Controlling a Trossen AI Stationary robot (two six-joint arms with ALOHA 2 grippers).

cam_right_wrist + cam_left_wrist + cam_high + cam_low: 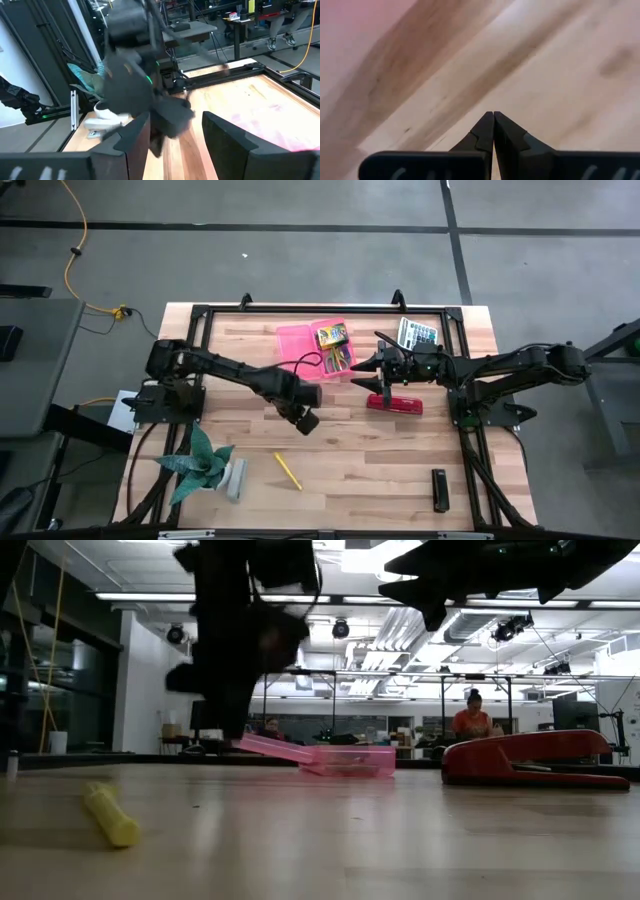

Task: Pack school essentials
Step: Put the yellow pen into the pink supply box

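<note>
An open pink pencil case [292, 340] lies at the table's far middle. It holds the yellow-green crayon box [331, 334] and scissors [338, 358]. A yellow pencil [288, 470] lies loose on the near middle of the table, also seen in the low view [110, 816]. A small black piece [438, 488] lies near right. My left gripper [306, 420] is shut, pointing down over bare wood [493, 114] just near of the case. My right gripper [358, 374] is open [175, 117], level, beside the case's right end and above the red stapler [394, 403].
A red stapler [535, 760] lies right of centre and a calculator [418, 333] sits at the far right. A green spiky plant [205, 465] in a white holder stands near left. A black frame rims the table. People sit in the room beyond [472, 718].
</note>
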